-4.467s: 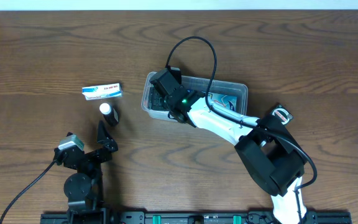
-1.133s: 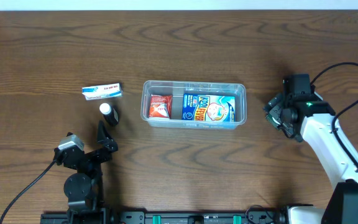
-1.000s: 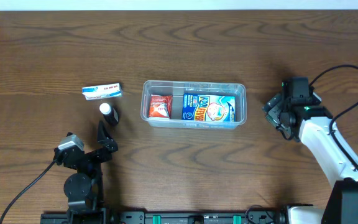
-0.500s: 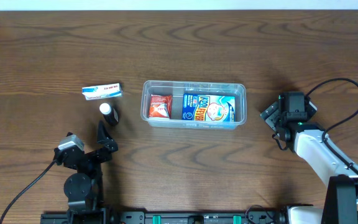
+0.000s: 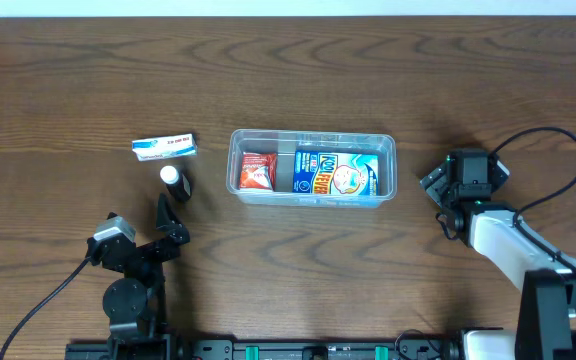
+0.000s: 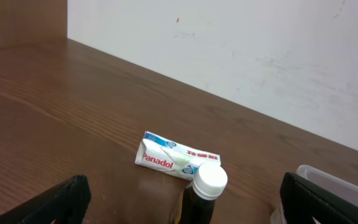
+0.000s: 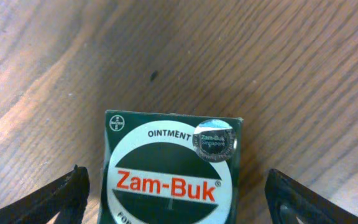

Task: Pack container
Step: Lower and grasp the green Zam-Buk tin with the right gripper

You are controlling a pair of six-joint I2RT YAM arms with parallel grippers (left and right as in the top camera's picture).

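The clear container (image 5: pixel 388 150) sits mid-table and holds a red box (image 5: pixel 259 171) and a blue box (image 5: pixel 336 174). My right gripper (image 5: pixel 446 190) is to its right, low over the table. In the right wrist view a green Zam-Buk ointment box (image 7: pixel 169 168) lies between the open fingers of my right gripper (image 7: pixel 176 196), which are apart from it. The overhead view hides this box under the gripper. My left gripper (image 5: pixel 168 213) is open and empty, just short of a dark bottle with a white cap (image 5: pixel 175 181). A white Panadol box (image 5: pixel 164 146) lies behind the bottle.
In the left wrist view the bottle (image 6: pixel 205 190) stands between my left gripper's fingers (image 6: pixel 182 208), with the Panadol box (image 6: pixel 169 157) beyond it and the container's corner (image 6: pixel 337 186) at right. A white wall runs along the table's far edge.
My right arm has left the container, swung to the right side of the table and come down over the Zam-Buk box. The left arm has not moved.
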